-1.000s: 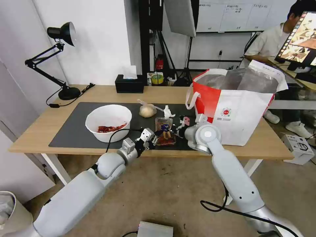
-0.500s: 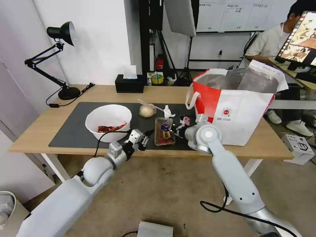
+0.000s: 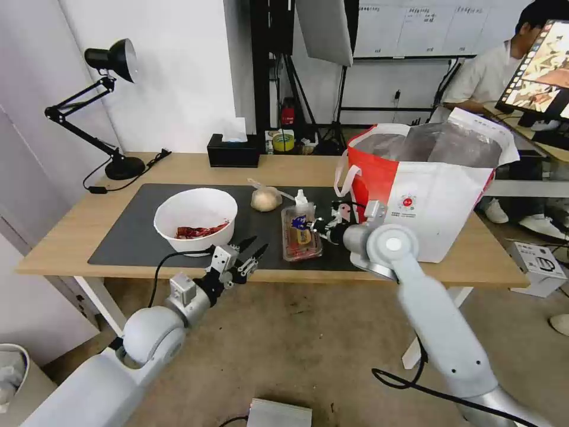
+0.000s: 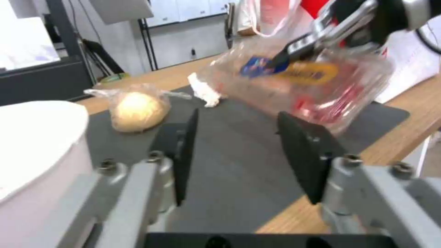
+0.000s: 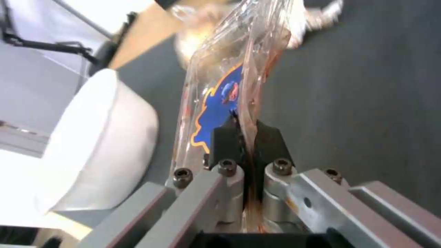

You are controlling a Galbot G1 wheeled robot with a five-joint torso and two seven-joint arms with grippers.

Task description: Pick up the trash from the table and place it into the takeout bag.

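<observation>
My right gripper (image 5: 243, 132) is clamping the tray's (image 3: 301, 232) edge, and the right wrist view is showing the plastic pinched between the pads, the tray tilted over the mat (image 3: 136, 231) beside the bag (image 3: 432, 207). My left gripper (image 3: 249, 254) is hanging spread and empty at the desk (image 3: 71, 237) edge near the bowl (image 3: 195, 222).

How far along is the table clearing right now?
Nothing visibly bagged yet. In hand: the right gripper is shut on the clear plastic tray, lifted off the mat beside the takeout bag. The left gripper is open at the table's front edge. Left: the white bowl, the knotted bag and the tissue.
</observation>
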